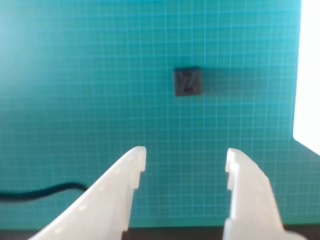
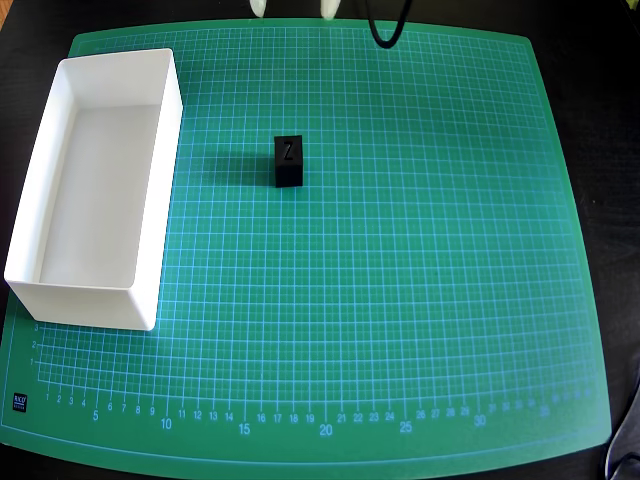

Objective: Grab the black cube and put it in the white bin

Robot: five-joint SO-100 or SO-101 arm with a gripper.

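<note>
The black cube (image 2: 288,162) stands on the green cutting mat, a letter Z on its top face. In the wrist view the cube (image 1: 188,82) sits ahead of and between my two white fingers, well apart from them. My gripper (image 1: 186,159) is open and empty. In the overhead view only the two white fingertips (image 2: 259,7) show at the top edge, above the cube. The white bin (image 2: 62,294) lies along the mat's left side, empty; its edge shows at the right of the wrist view (image 1: 309,75).
The green gridded mat (image 2: 420,280) covers most of the dark table. A black cable (image 2: 385,38) loops onto the mat's top edge near the gripper; it also shows in the wrist view (image 1: 45,191) at lower left.
</note>
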